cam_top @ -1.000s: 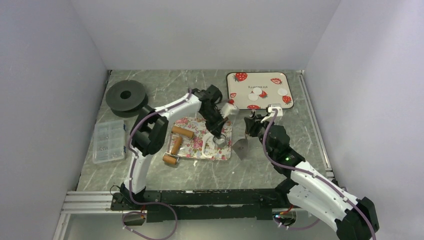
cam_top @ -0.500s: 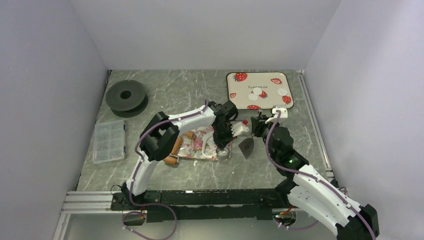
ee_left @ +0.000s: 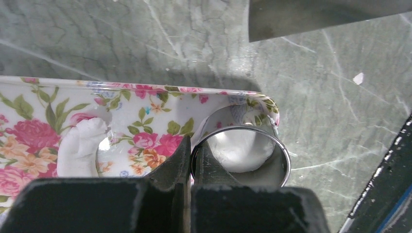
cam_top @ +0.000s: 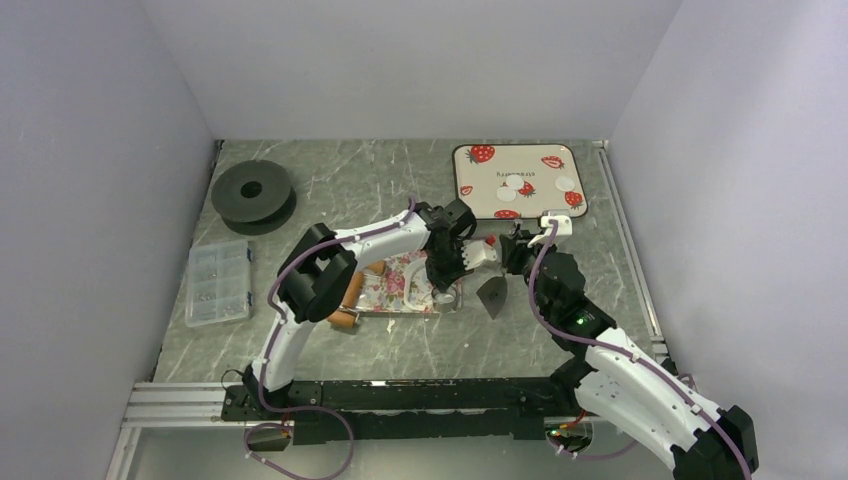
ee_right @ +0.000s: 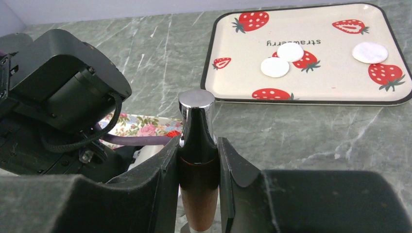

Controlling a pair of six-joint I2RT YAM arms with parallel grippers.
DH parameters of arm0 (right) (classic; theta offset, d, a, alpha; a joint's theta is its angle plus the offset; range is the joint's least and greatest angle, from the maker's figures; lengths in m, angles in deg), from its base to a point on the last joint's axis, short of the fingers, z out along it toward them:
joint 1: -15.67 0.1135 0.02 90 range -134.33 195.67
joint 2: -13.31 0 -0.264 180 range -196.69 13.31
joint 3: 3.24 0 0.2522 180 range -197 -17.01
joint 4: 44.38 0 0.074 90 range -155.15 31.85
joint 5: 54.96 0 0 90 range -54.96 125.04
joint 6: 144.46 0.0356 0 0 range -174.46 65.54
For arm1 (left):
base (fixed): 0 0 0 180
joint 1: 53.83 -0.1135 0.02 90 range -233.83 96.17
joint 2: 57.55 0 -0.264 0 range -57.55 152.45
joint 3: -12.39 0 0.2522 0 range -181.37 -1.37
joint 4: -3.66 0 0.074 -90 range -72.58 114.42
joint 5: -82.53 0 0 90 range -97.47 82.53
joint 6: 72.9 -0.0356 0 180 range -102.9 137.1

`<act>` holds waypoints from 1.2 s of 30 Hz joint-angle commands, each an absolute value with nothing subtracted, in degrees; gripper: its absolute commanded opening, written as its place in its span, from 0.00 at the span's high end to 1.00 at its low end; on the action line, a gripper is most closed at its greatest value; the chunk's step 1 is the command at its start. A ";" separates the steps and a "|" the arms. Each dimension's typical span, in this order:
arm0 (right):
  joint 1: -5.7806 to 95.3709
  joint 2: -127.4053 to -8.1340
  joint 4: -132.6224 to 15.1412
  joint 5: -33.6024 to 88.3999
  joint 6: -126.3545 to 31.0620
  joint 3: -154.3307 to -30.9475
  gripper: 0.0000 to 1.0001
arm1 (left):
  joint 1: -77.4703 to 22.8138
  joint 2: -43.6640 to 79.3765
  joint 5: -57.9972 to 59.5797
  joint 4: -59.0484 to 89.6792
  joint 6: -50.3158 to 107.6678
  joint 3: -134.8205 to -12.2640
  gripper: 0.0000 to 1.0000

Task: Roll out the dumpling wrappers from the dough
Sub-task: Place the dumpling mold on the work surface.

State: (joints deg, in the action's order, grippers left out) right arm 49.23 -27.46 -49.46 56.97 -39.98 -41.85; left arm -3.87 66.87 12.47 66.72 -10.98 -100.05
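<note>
Tight pinch here: the left gripper (ee_left: 190,156) has its fingers clamped on the wall of the metal ring cutter (ee_left: 279,150). The ring stands over dough (ee_left: 240,150) in the floral tray's (ee_left: 145,104) corner. The right gripper (ee_right: 197,162) squeezes the scraper (ee_right: 197,121) by its handle, with the blade (cam_top: 491,296) at the floral tray's 3 o'clock. Three dumpling wrappers (ee_right: 275,67) lie on the strawberry tray (ee_right: 335,82), at 1 o'clock from both grippers in the top view.

- Counter (cam_top: 380,180): grey-green marble.
- Floral tray (ee_left: 145,89): pink roses, green leaves.
- Strawberry tray (ee_right: 330,77): cream, red berries.
- Dumpling wrappers (ee_right: 275,67): white.
- Ring cutter (ee_left: 286,165): silver.
- Scraper handle (ee_right: 197,194): brown, chrome cap.
</note>
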 commanded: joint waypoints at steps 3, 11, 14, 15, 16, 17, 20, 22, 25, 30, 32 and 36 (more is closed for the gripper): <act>49.10 -26.42 -44.43 56.77 -41.90 -45.42 1.00 | -3.33 63.74 4.62 59.88 -15.05 -94.82 1.00; 48.79 -27.48 -41.91 53.85 -46.45 -47.26 1.00 | -3.06 62.06 3.75 58.83 -16.08 -94.36 0.94; 48.68 -27.74 -41.80 52.52 -46.80 -47.65 1.00 | -3.18 62.67 1.20 58.25 -16.70 -94.80 0.95; 48.69 -27.73 -41.80 52.38 -46.81 -47.68 1.00 | -3.33 63.02 1.25 58.36 -16.81 -94.96 0.95; 48.68 -27.73 -41.72 52.21 -46.81 -47.60 1.00 | -3.35 63.32 1.07 58.29 -17.01 -94.98 0.95; 48.70 -27.67 -41.59 52.07 -46.86 -47.53 1.00 | -3.38 63.57 0.35 57.85 -17.49 -94.75 0.95; 48.65 -27.76 -41.12 51.45 -46.81 -47.59 1.00 | -4.12 64.08 0.95 57.10 -20.79 -94.37 0.95; 48.71 -28.48 -41.07 51.26 -46.92 -48.07 1.00 | -5.15 63.67 7.57 58.70 -23.27 -94.25 0.95; 48.60 -29.40 -40.75 51.13 -47.78 -48.50 1.00 | -5.31 62.27 14.23 60.80 -27.29 -93.38 0.90; 48.45 -30.63 -40.08 50.35 -48.39 -49.05 1.00 | -5.32 61.78 16.35 64.19 -29.39 -95.18 0.71; 48.31 -31.05 -40.14 50.02 -48.40 -49.25 1.00 | -5.45 61.31 17.00 65.37 -28.31 -96.91 0.64; 48.23 -31.57 -40.29 49.28 -48.49 -49.61 1.00 | -5.69 60.52 16.14 66.61 -24.17 -100.73 0.58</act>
State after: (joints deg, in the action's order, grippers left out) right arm 48.66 -31.59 -45.04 50.74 -47.89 -46.13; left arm -5.64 63.35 13.83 63.96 -26.65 -95.87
